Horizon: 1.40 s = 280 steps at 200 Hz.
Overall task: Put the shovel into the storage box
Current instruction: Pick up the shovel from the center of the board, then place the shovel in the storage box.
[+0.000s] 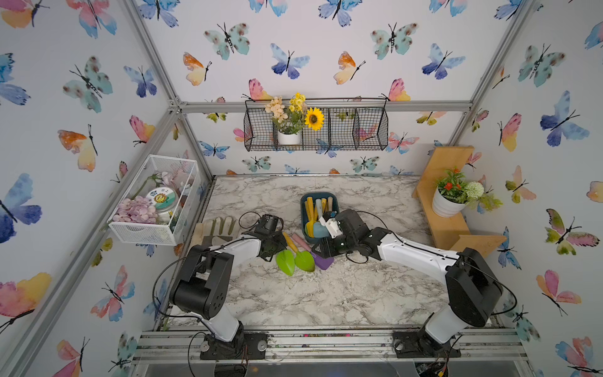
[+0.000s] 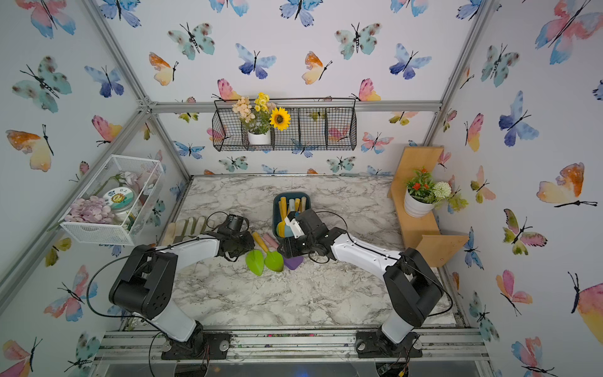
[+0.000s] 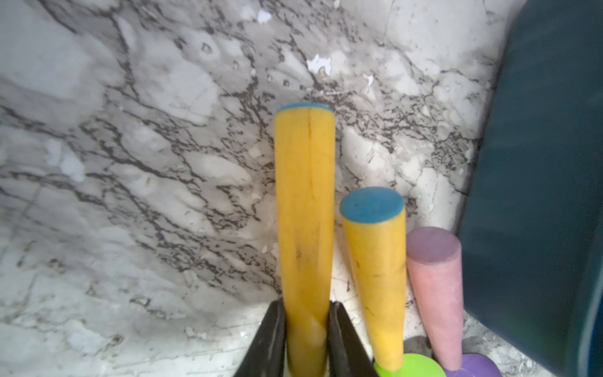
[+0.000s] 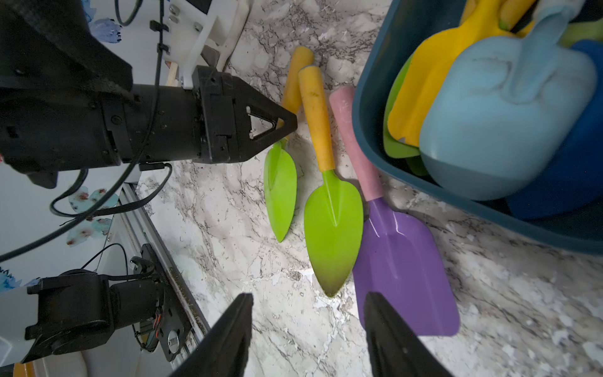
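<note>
On the marble table (image 1: 326,293), just beside the storage box (image 1: 302,212) on the left arm's side, we see 3 shovels lying side by side, handles pointing away from the robot. They are a narrow green shovel (image 4: 280,186) with a yellow handle, a wider green trowel (image 4: 332,228) with a yellow handle, and a purple shovel (image 4: 401,267) with a pink handle. The purple shovel lies nearest the box, its handle close along the box wall.

The left gripper (image 4: 288,122) is down over the narrow green shovel. In the left wrist view its 2 black fingers (image 3: 274,336) press against either side of the yellow handle, pinching it. We cannot tell whether the blade is clear of the table.

The right gripper (image 4: 308,295) hangs above the table near the blades of the wider green trowel and the purple shovel. Its jaws are spread apart with nothing between them.

The storage box sits mid-table and already holds several tools piled together: a yellow shovel (image 4: 424,81), a light blue scoop (image 4: 509,107), a dark blue one (image 4: 571,163) and a green blade (image 4: 396,143) underneath.
</note>
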### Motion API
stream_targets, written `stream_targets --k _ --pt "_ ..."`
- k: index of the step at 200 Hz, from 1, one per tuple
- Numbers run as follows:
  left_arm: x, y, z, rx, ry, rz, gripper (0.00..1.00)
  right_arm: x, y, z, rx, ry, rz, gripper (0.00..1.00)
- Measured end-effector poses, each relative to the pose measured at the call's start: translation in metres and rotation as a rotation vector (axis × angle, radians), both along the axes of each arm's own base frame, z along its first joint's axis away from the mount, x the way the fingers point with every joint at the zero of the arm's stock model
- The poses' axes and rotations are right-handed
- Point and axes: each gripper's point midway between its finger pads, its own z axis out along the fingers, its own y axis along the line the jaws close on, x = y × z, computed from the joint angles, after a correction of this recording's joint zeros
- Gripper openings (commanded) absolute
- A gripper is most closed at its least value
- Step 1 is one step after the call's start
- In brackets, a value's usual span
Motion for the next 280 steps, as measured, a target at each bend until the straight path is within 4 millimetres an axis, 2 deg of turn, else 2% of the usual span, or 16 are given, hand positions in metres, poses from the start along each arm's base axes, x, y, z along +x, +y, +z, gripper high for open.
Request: stream_targets --k 67,143,191,221,280 --pt "-0.006 0.003 0.006 0.015 0.005 -0.018 0.03 0.002 -0.002 -0.001 -0.011 -0.004 -0.013 0.59" --pt "-0.014 -0.002 0.038 0.022 -0.028 -0.066 0.03 0.005 -0.003 0.001 -0.010 -0.007 -0.026 0.59" --pt "0.001 -0.031 0.076 0.002 -0.105 -0.132 0.02 0.013 -0.009 0.001 -0.016 -0.010 -0.060 0.59" --pt "0.012 -0.051 0.099 -0.014 -0.152 -0.174 0.02 0.026 -0.021 0.003 -0.025 -0.023 -0.107 0.59" --pt "0.032 -0.090 0.115 -0.019 -0.176 -0.244 0.02 0.050 -0.057 0.028 -0.010 -0.071 -0.218 0.59"
